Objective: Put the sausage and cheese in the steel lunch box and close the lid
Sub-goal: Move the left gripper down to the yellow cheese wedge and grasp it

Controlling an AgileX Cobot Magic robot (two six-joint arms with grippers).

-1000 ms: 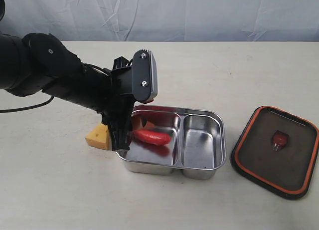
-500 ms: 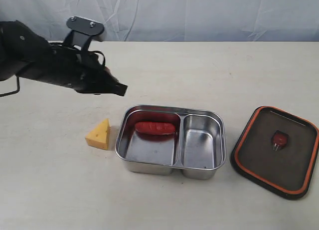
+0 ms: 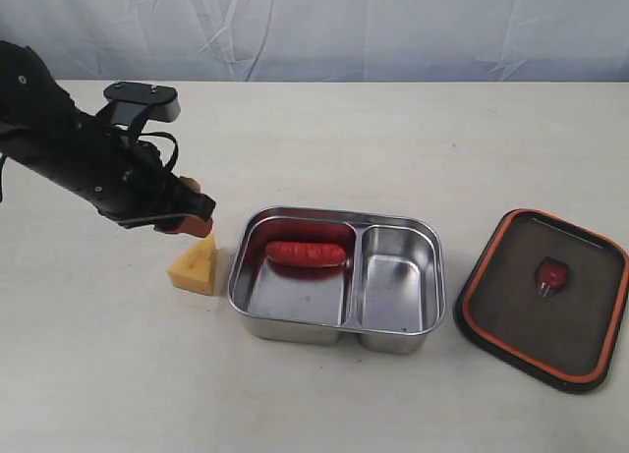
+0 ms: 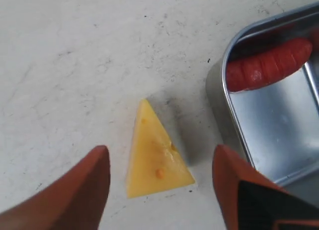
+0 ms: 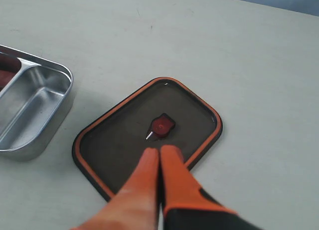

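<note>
1. Exterior view: the black left gripper (image 3: 192, 219) hovers over the small yellow-orange triangular cheese wedge (image 3: 195, 266), which lies at its 6 o'clock. The wedge is just beside the shiny rectangular steel lunch box (image 3: 433, 276), at the box's 9 o'clock. The glossy red sausage (image 3: 306, 253) is already inside.
2. Left wrist view: the jaws are spread wide, hold nothing and straddle the wedge. Its long axis runs along the gap, tip pointing away from the wrist.
3. Right wrist view: the right gripper (image 5: 159, 162) is pinched together over the dark tinted rectangular lid (image 5: 119, 145). The left arm is judged nearer the cheese.

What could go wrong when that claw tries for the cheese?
The cheese is a wedge, so the open left gripper may squeeze its sloping sides and pop it out. It also lies close beside the box. One finger hangs near that wall and might bump the box, shifting the sausage inside.
</note>
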